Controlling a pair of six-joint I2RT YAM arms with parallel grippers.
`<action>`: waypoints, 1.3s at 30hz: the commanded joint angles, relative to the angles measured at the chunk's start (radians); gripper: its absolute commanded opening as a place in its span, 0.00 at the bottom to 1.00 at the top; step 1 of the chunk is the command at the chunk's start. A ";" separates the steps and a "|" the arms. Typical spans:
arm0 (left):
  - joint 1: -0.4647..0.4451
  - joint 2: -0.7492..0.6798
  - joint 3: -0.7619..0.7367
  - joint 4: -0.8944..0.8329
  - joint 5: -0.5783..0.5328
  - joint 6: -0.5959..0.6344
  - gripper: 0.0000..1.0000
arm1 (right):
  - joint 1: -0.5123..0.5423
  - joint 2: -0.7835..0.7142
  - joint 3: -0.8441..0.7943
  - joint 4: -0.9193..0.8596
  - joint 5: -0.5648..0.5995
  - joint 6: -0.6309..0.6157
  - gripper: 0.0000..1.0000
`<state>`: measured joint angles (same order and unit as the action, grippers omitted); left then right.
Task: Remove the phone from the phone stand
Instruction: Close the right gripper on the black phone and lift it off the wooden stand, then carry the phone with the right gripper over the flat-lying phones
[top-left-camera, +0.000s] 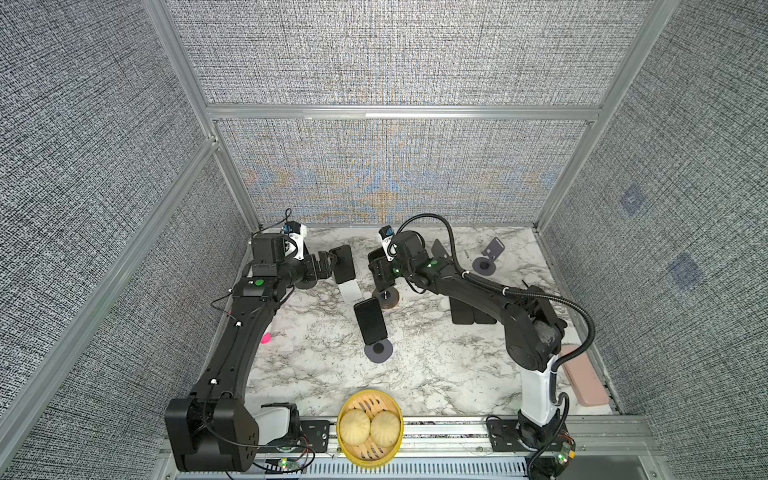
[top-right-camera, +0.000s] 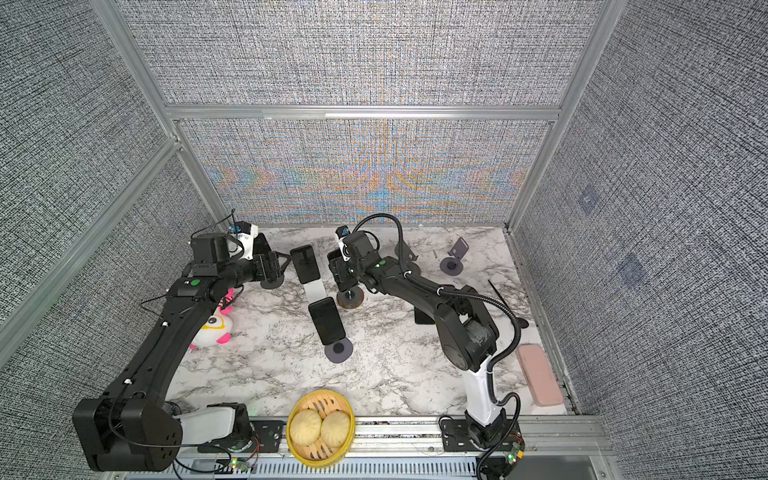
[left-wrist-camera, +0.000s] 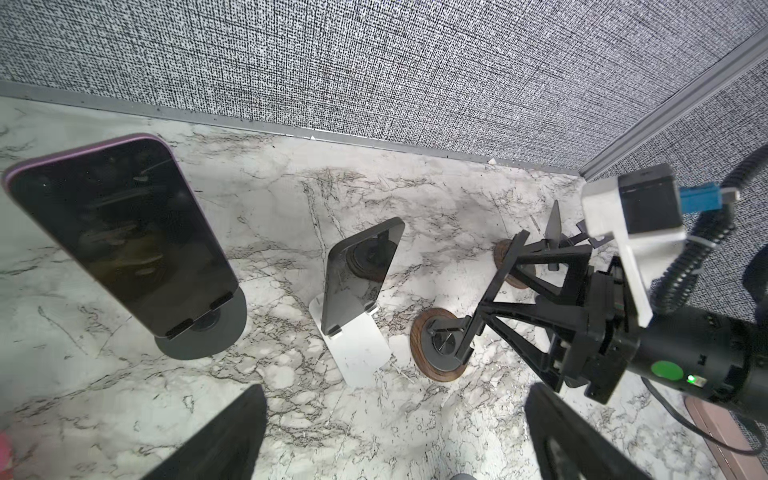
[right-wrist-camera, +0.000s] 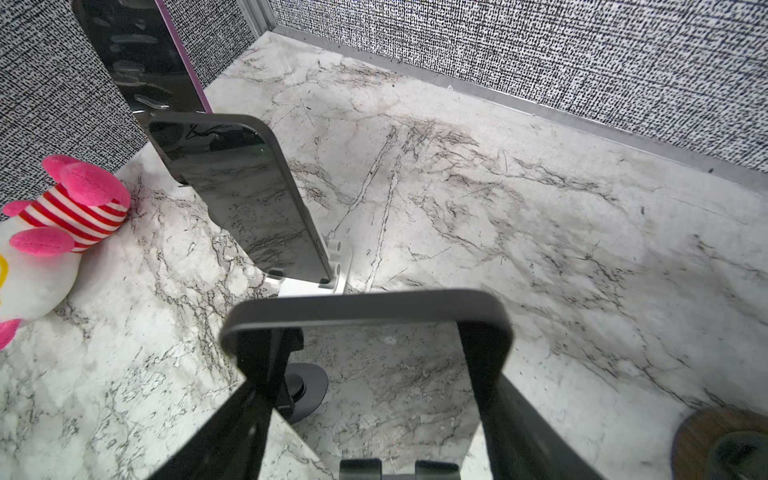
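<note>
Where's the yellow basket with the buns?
In both top views the yellow basket sits at the marble table's near edge, between the left arm's base and the right arm's base.

On the counter (top-left-camera: 436, 374), the front phone (top-left-camera: 370, 320) leans on the front stand (top-left-camera: 379, 350). Just behind it and a bit left, the back phone (top-left-camera: 345, 264) leans on the back stand (top-left-camera: 350, 291). A third phone (right-wrist-camera: 365, 307) stands just right of the back phone. A lone stand (top-left-camera: 490, 253) sits far back on the right. A soft toy (top-right-camera: 214, 328) lies on the left side. A case (top-left-camera: 582, 374) lies along the right edge. A basket (top-left-camera: 370, 400) sits at the very front; in it the left bun (top-left-camera: 355, 427) and the right bun (top-left-camera: 384, 428) lie side by side.
</note>
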<state>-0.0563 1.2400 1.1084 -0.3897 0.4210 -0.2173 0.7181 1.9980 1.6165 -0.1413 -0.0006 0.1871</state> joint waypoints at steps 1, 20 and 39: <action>0.002 -0.019 0.003 0.022 0.000 -0.003 0.98 | 0.006 -0.008 0.026 -0.015 0.014 0.013 0.72; 0.001 -0.044 -0.009 0.012 -0.060 0.033 0.98 | 0.001 -0.181 -0.025 -0.148 0.060 0.061 0.69; 0.002 -0.066 -0.004 0.008 -0.048 0.030 0.98 | -0.093 -0.263 -0.010 -0.687 0.183 0.180 0.61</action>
<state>-0.0563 1.1816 1.0977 -0.3912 0.3687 -0.1974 0.6357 1.7439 1.6150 -0.6994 0.1444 0.3424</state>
